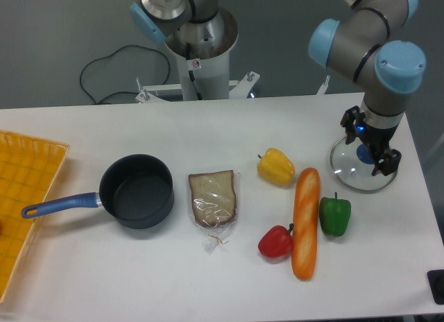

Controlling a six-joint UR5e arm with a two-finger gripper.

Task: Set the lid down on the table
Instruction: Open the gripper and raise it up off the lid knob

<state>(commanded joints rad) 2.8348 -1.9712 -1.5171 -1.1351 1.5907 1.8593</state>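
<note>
White tabletop (208, 280) with rounded corners filled the view, grey floor behind it. Nearest the camera lay a long orange baguette (305, 223), flanked by a red pepper (276, 241) and a green pepper (335, 214). Farther back sat a bagged slice of bread (213, 199), a dark blue-handled saucepan (136, 191) and a yellow pepper (275, 166). At the right rear, a round clear glass lid (354, 176) with a thin metal rim lay flat on the table. The black two-finger gripper (370, 147) hung above it, fingers spread and holding nothing. The blue knob (362, 153) lay directly below and between the fingers, partly hidden.
</note>
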